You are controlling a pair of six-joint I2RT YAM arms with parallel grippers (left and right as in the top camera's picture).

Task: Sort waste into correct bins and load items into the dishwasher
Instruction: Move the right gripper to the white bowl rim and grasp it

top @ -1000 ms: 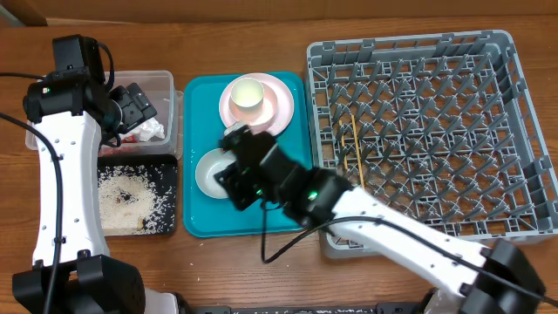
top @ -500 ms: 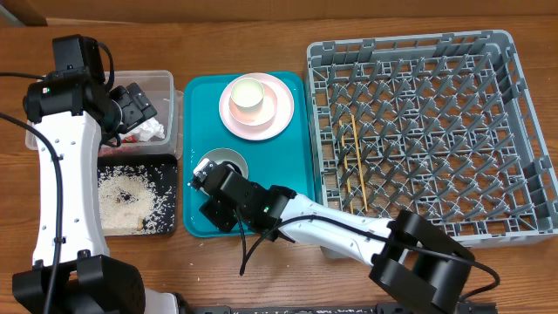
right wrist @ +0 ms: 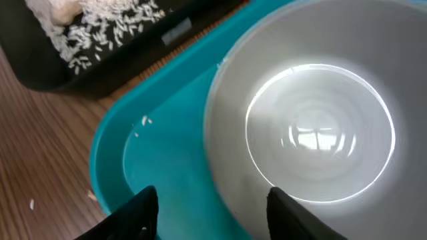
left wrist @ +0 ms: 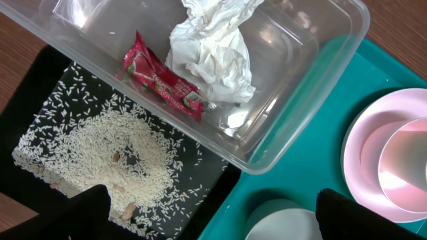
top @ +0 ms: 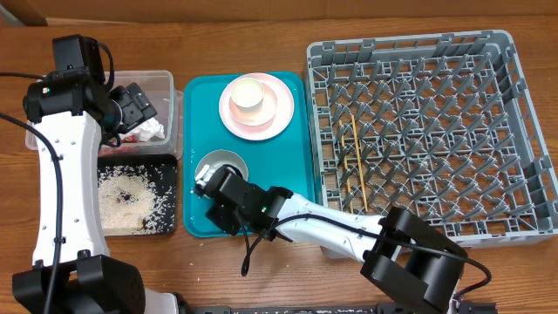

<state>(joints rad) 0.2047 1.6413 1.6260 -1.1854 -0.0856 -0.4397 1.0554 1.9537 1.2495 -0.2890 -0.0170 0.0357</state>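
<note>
Bowl (right wrist: 320, 133) rim between jaws of our right gripper (right wrist: 215, 203), half open, nothing gripped | risk: shallow bite, closing tips it onto teal tray (right wrist: 167, 153)

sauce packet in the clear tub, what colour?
Red; the sauce packet shows best in left wrist view.

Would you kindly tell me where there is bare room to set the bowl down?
The rack is bare everywhere right of the chopsticks. Crowded: the teal tray, holding plate, cup and bowl.
</note>
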